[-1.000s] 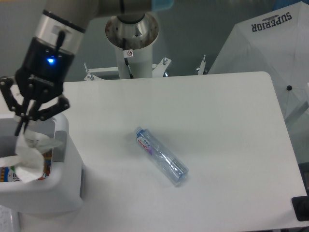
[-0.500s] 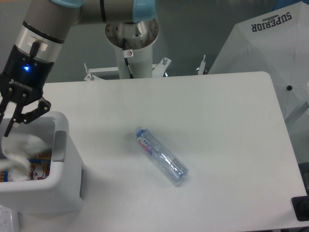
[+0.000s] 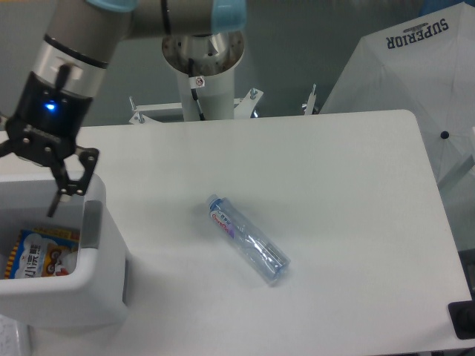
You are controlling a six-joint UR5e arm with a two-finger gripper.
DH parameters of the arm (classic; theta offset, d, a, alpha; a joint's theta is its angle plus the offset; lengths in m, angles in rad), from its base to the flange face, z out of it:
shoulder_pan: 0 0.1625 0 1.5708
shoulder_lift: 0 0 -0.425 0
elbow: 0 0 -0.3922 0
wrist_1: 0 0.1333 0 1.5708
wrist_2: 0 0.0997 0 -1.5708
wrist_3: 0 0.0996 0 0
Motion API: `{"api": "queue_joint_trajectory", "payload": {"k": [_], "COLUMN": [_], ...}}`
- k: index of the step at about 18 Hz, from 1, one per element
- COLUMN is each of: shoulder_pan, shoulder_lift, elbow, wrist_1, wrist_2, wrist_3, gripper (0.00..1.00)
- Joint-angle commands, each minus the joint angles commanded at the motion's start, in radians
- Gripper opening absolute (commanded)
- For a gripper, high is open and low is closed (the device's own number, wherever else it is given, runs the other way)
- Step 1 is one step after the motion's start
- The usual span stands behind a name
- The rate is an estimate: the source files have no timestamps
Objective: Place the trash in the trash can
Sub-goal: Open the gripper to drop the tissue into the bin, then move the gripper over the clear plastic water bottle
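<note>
The trash can point(image 3: 100, 285) sits directly below my end effector point(image 3: 33, 182), which is released and empty. Well off to its right on the table point(image 3: 349, 193) lies the bottle point(image 3: 247, 239). For the next grasp, I align my fingers across its body.

Clear glossy plastic bottle point(image 3: 248, 240), matt white table point(image 3: 334, 222), smooth plastic bin point(image 3: 82, 289).

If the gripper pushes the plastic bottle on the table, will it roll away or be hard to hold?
The bottle lies on its side on the smooth table, so it would probably roll if pushed across its length. It looks clear and empty, so likely light. Its thin wall may dent under a firm squeeze.
</note>
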Motion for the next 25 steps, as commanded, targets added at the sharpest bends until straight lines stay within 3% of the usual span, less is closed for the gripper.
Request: {"api": "queue_joint_trajectory", "payload": {"k": [3,9,14,18,25], "shoulder_pan": [0.054,0.154,0.187,0.201,0.230], "shoulder_lift": [-0.041,-0.112,-0.130,-0.215,-0.232], "elbow": [0.040,0.045,0.006,0.015,-0.027], "wrist_1": [-0.002,-0.009,-0.043,-0.051,-0.095], "wrist_2": [0.000,0.034,0.152,0.187,0.306], "wrist_3": [-0.005,-0.009,-0.003,0.001,0.005], "gripper": [1.00,1.00,1.00,1.00,1.00]}}
